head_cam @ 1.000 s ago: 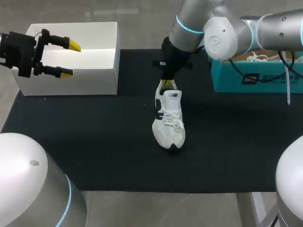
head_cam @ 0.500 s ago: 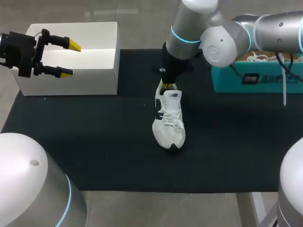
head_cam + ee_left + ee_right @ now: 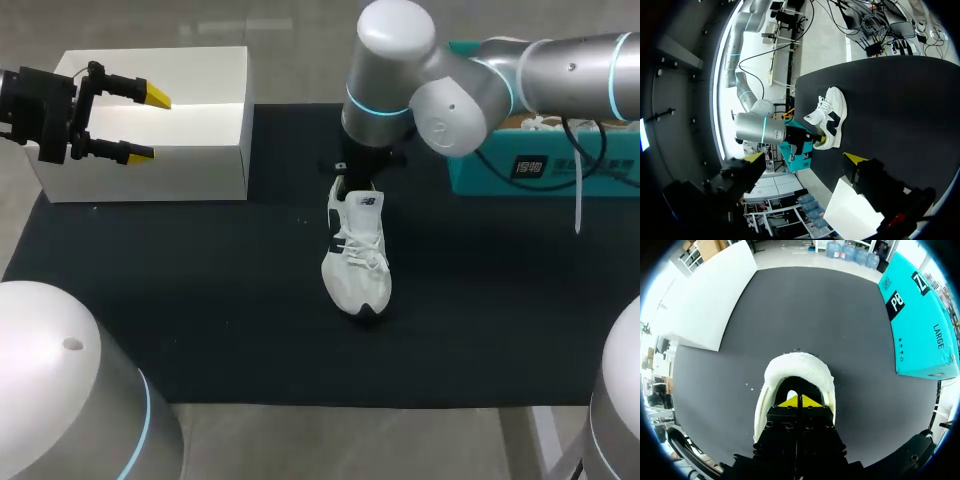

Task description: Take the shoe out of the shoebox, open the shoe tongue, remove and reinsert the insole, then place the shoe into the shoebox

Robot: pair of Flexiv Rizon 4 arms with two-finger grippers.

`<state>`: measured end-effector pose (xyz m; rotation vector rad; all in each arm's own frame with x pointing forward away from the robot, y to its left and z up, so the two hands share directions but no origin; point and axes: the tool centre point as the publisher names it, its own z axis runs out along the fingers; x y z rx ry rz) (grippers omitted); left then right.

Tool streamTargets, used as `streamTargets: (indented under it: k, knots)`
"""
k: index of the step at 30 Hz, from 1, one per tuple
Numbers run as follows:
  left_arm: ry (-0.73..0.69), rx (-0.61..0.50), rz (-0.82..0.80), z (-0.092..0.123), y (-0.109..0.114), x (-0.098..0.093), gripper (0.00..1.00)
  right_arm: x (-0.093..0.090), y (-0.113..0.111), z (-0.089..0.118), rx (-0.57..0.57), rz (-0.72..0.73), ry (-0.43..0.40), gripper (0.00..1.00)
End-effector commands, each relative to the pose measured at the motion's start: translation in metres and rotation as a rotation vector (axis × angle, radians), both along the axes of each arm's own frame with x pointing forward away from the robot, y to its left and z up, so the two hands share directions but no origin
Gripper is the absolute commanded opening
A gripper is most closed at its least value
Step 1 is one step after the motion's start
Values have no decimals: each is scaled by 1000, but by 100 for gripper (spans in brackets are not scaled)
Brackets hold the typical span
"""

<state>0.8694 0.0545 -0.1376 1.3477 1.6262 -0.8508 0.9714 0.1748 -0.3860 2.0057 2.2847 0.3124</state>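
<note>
shoe (image 3: 356,250) is out on the black bench top (image 3: 200,300), upright on its sole, toe toward the near edge, heel toward the far edge. It sits between the white box (image 3: 150,175) and the teal shoebox (image 3: 545,165), touching neither.

right arm (image 3: 440,85) comes in from its side and points straight down over the heel. right jaws clenched: in the right wrist view the two yellow fingertips (image 3: 791,401) press together, pushed into the shoe's opening just inside the padded heel collar (image 3: 799,365). Cannot tell whether anything thin is pinched between them. In the head view the arm hides them.

left jaws released, wide apart, nothing between them. Their fingertips (image 3: 155,96) hang over the open white box at the bench's far left corner, well apart from the shoe. The left wrist view shows the shoe side-on, with the right arm at its heel end and the teal shoebox just behind.

teal shoebox is at the far right, with something white with laces (image 3: 545,122) inside it.
</note>
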Motion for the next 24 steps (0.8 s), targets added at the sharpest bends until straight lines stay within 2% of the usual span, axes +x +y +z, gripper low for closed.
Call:
streamTargets:
  k: [1,7,18,24]
  knots:
    - [0,3,0,0,0,0,100,14,4,-22,-8,-1,18,0]
    - [0,3,0,0,0,0,100,17,7,-37,-3,5,58,0]
    - [0,3,0,0,0,0,100,-5,9,-5,-53,6,56,0]
    - [0,3,0,0,0,0,100,-12,9,-12,-57,5,90,0]
